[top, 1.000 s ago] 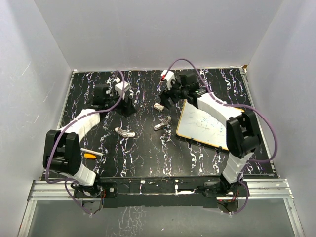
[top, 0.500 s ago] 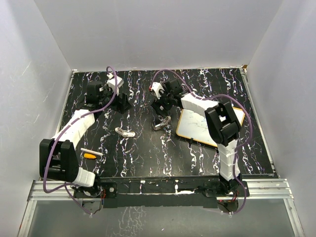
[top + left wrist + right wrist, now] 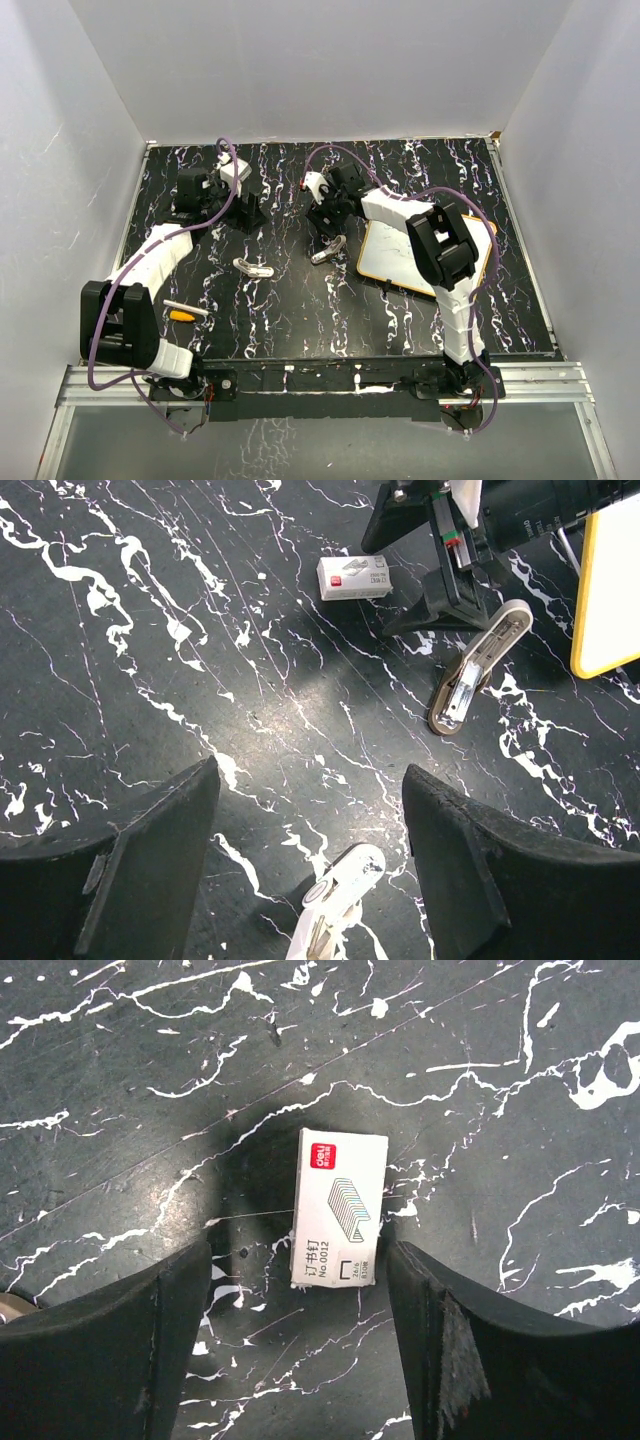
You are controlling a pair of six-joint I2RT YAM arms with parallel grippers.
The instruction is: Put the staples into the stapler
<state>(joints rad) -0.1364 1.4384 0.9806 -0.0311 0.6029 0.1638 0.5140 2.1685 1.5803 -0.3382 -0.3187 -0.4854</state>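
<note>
The staples are a small white box (image 3: 338,1210) with a red label, lying flat on the black marbled table; it also shows in the left wrist view (image 3: 352,578). My right gripper (image 3: 298,1250) is open and reaches down at a slant around the box, which lies between its fingers; in the top view (image 3: 325,218) it hides the box. One white mini stapler (image 3: 328,250) lies just in front of it, opened (image 3: 478,665). A second stapler (image 3: 253,267) lies below my left gripper (image 3: 248,210), which is open and empty (image 3: 308,772), with its fingers well above that stapler.
A yellow-framed whiteboard (image 3: 420,252) lies to the right of the staplers, its corner visible in the left wrist view (image 3: 612,590). A thin white pen (image 3: 187,308) and an orange cap (image 3: 182,316) lie at the near left. Grey walls surround the table.
My right gripper has moved left and down over the staples box, covering it in the top view. My left gripper has shifted slightly back and left. Both staplers stay put.
</note>
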